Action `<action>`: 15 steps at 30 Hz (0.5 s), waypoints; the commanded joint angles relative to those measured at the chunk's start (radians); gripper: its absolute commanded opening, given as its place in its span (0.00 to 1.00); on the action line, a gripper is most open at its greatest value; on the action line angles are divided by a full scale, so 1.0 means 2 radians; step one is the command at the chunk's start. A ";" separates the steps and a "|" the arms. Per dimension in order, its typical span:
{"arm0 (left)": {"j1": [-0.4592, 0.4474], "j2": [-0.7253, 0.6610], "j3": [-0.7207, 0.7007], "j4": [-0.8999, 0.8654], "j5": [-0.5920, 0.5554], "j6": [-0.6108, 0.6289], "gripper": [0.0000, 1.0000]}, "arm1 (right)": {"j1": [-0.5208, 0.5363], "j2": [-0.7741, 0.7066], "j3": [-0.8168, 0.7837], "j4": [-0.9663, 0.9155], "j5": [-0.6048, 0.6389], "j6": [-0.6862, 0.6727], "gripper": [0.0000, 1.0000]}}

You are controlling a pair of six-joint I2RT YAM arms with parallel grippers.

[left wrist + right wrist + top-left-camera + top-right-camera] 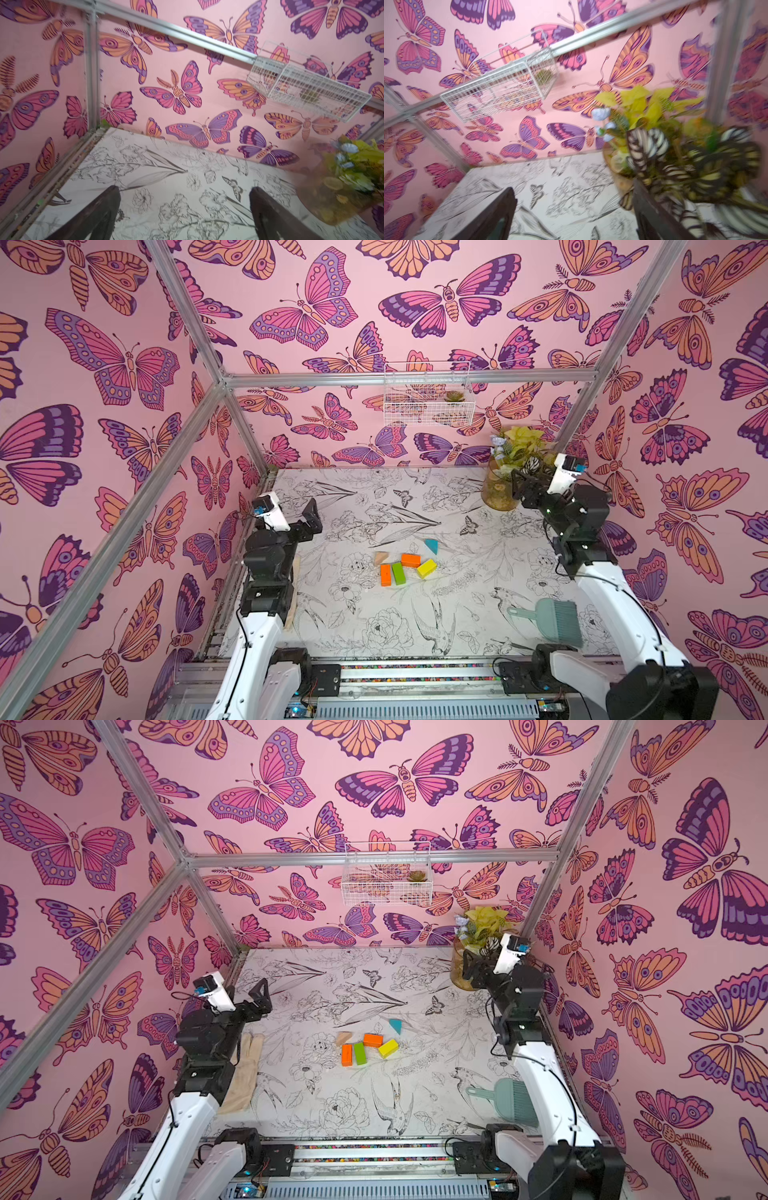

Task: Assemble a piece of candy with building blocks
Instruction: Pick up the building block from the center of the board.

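Six building blocks (360, 1053) loose, no candy shape yet. Left gripper (311, 516) well left of the green block (399, 573), jaws wide apart, empty. Tan wedge (381, 558) and one orange block (385, 575) just left of green — second orange block (410, 560), yellow block (427, 568), teal wedge (431, 546) just right. Right gripper (520, 486) far right of green, jaws apart too.

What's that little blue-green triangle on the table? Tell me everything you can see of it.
It is a small teal wedge, triangular, painted and looking like wood. It seems to lie with a triangular face up on the flower-printed table. It sits alone, a little farther back than the yellow block and apart from it. Nothing but the table touches it.
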 commanded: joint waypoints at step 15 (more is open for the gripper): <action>-0.145 0.098 0.033 -0.165 -0.050 0.004 1.00 | 0.318 0.205 0.075 -0.309 0.121 -0.069 0.90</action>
